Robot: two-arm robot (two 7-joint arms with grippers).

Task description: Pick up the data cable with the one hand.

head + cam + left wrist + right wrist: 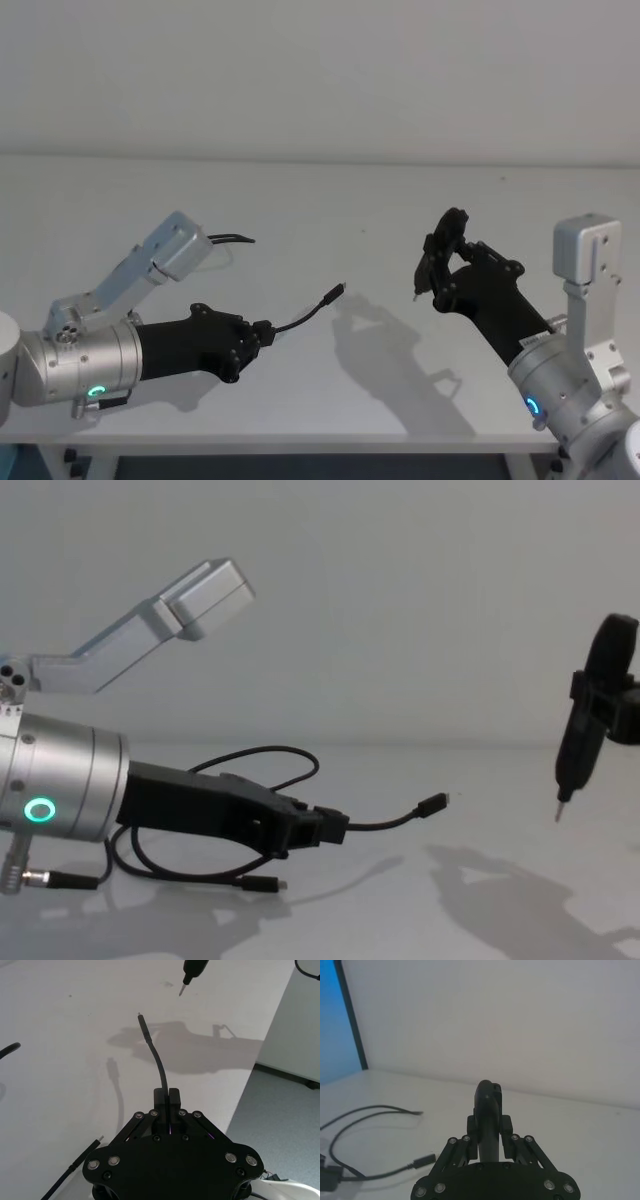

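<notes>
– So where is the data cable (385, 823) at this moment?

– Pinched in the left gripper (335, 825). Its two black fingers are closed flat on the cable a short way back from one plug (432, 804). That plug sticks out ahead of the fingertips, clear of the white table (480, 920), and its shadow (114, 1071) falls on the tabletop below.

– And the rest of it?

– Behind the fingers it runs back and loops on the table beside the left arm. The second plug (262, 884) lies on the table near the gripper's body. In the left wrist view the cable rises from between the fingers in a gentle curve up to the plug's metal tip.

– Which arm is that, exactly?

– The one with the fat silver cylinder and the glowing green ring (40, 810), reaching in low from the left side.

– What about the right gripper (437, 258)?

– Raised over the right part of the table, with its jaws clamped on a black metal-tipped stick (578, 750) that points downward. The thin tip hangs above the tabletop, near the lifted plug but apart from it.
</notes>
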